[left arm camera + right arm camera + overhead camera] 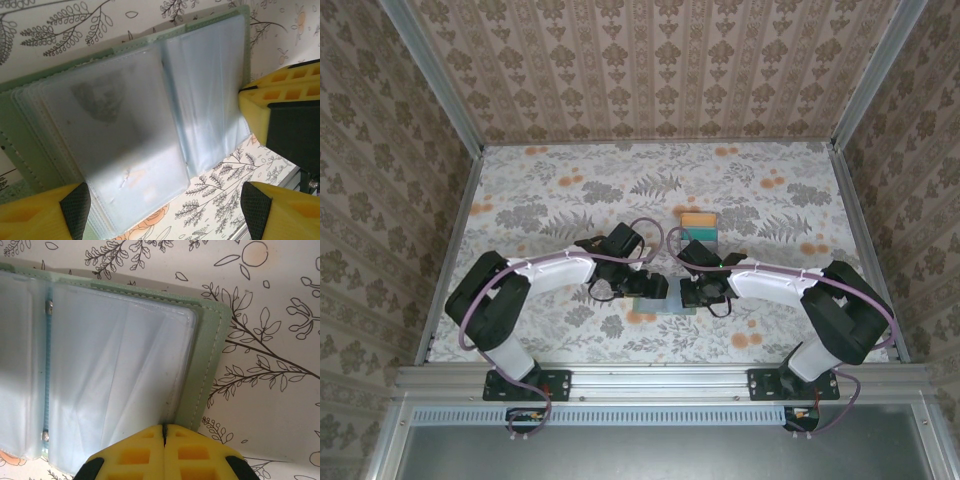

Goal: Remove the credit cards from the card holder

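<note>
Card holder (pixel 672 303) lies open at the near centre of the surface (pixel 570 180), shut right claw (pixel 164 432) apparently pinning its right edge so the wide left claw (pixel 160 215) can work its sleeves, cards (pixel 700 222) stacked just beyond.

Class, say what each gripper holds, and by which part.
Left gripper open over the card holder, holding nothing. Right gripper shut at the holder's edge; pinching or merely pressing cannot be told.

Two credit cards (pixel 698 226), one card holder (pixel 205 355)
</note>
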